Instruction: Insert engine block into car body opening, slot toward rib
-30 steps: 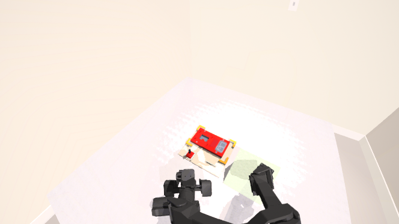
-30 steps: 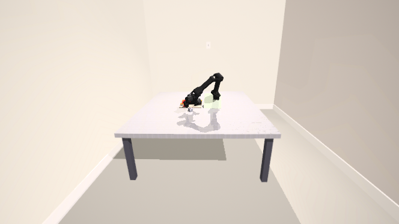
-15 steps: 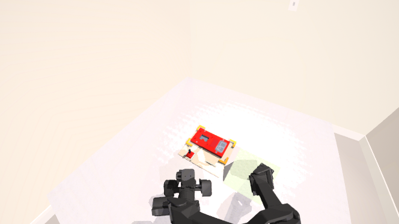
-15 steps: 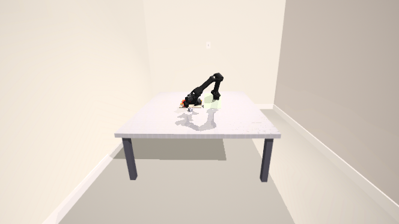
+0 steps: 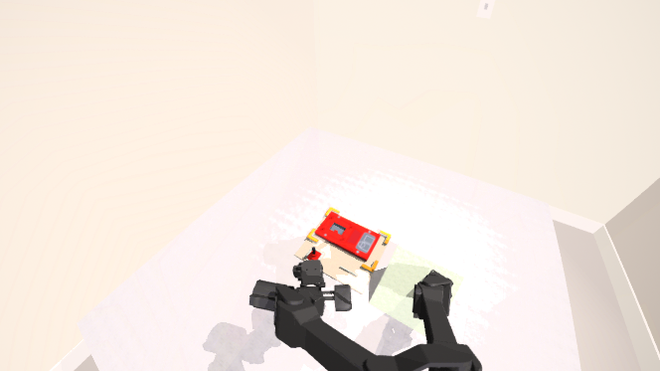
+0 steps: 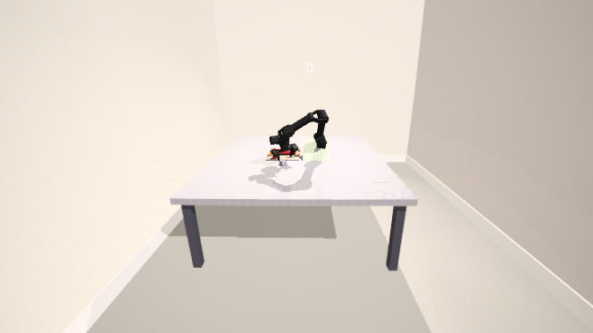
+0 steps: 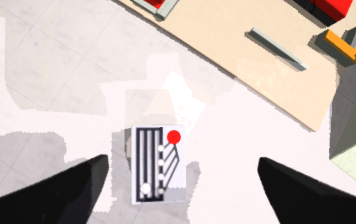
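Note:
The engine block (image 7: 172, 175) (image 6: 283, 162) is a small pale block with dark stripes and a red dot on top. It lies on the table, off the board, and is hidden in the top view. My gripper (image 7: 183, 163) (image 5: 304, 298) (image 6: 285, 154) is open and empty above it. In the wrist view the block is between the fingertips, nearer the left finger, touching neither. The red car body (image 5: 351, 238) (image 7: 339, 6) lies on the wooden board. Its opening (image 5: 338, 229) shows near one end; the rib is too small to tell.
Yellow corner brackets (image 5: 371, 267) (image 7: 341, 45) surround the car body. A red part with a black stick (image 5: 313, 256) and a thin grey bar (image 5: 348, 271) (image 7: 278, 49) stand on the wooden board (image 5: 332, 259) (image 7: 210, 47). A pale green mat (image 5: 405, 276) (image 6: 316, 155) lies beside it, near the arm's base.

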Motion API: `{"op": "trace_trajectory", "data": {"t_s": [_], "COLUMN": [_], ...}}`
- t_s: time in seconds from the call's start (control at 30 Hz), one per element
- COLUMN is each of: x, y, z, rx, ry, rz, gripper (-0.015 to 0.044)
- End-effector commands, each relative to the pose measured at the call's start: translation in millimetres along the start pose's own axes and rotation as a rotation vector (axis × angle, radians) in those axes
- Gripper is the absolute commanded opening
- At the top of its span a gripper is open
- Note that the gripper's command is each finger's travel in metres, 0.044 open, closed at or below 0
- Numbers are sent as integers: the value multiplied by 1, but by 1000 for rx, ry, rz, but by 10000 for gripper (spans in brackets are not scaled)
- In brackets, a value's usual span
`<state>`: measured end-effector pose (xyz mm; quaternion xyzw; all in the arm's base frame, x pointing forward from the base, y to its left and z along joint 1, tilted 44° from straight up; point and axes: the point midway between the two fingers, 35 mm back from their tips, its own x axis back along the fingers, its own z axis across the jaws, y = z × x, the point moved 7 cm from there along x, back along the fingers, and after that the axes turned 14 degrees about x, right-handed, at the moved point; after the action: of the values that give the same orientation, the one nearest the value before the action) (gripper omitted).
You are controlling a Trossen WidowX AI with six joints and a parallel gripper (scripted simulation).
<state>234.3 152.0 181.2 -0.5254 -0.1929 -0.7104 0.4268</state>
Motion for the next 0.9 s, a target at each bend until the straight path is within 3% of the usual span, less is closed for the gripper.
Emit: {"op": "trace_trajectory", "data": {"t_s": [0.0, 0.3, 0.87], "x": [1, 13, -3], "y": [12, 39, 37], "z": [-3, -10, -8], "rx": [6, 5, 5], "ry": [37, 201, 206], "rz": [119, 328, 331], "gripper": [440, 440, 440]}}
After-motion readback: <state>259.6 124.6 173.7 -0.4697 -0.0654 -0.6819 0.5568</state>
